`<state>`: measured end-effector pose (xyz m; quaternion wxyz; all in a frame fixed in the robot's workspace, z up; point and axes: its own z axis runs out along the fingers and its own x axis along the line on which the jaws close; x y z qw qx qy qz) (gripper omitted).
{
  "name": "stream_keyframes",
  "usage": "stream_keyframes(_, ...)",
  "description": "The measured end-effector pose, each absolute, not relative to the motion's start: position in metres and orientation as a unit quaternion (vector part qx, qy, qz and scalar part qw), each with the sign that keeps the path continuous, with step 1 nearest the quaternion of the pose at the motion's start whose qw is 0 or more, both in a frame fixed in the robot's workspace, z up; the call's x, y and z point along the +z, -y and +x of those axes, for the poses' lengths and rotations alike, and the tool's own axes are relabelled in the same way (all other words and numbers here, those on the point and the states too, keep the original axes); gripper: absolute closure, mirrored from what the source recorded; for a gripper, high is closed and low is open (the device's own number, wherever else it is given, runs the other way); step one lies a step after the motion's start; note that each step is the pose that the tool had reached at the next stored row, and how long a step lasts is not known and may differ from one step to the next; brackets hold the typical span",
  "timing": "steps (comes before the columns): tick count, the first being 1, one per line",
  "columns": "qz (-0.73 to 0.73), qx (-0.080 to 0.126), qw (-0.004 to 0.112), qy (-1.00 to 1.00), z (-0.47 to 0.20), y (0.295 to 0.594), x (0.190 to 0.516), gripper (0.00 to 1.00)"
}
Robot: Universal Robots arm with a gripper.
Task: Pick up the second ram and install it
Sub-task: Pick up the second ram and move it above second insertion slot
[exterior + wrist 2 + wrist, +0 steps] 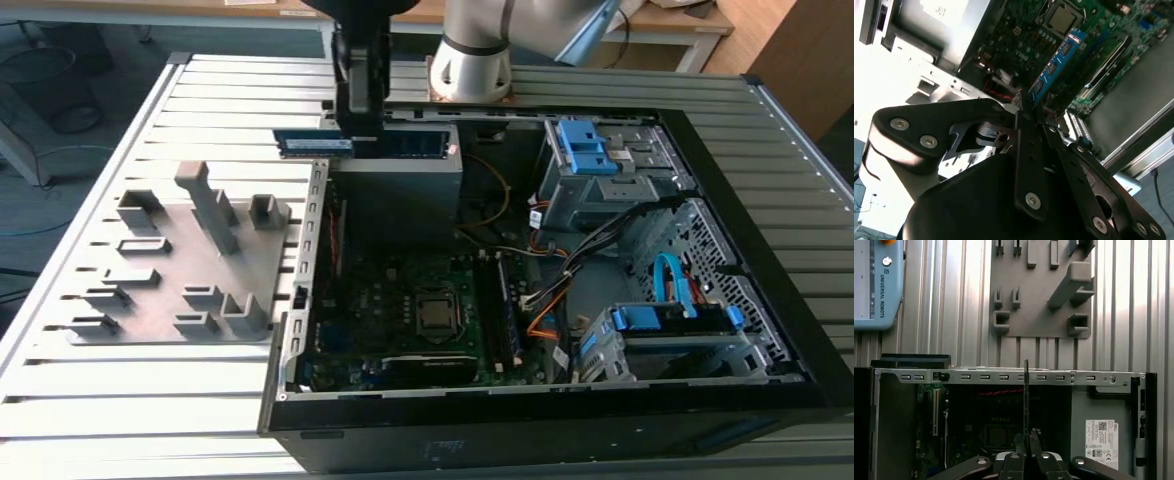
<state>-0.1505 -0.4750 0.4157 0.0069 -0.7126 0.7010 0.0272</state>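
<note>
Table: a ribbed grey metal table bears everything else
Case: a large black open computer case lies on its side, its green motherboard facing up and a grey power supply box at its far end
Tray: a grey plastic holder tray with upright ribs sits on the table, just beside the case on the exterior view's left
Gripper: the black two-finger gripper points down over the far end of the case, its fingers clamped on the stick around its middle
Second ram: the second ram, a thin, long dark memory stick with a blue label, hangs in the air above the power supply box, apart from the motherboard
Long axis: level, running from the exterior view's left to its right, its left end showing over the table slats
Facing: it stands on its long edge with the broad face toward the exterior camera, and in the first wrist view it appears edge-on as a thin line
</note>
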Motion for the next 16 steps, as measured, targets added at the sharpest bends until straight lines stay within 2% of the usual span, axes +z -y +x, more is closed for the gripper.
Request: stream_keyframes(16, -0.713, 0.028, 0.006, -0.701, -0.107, 0.475, 0.416, 0.86)
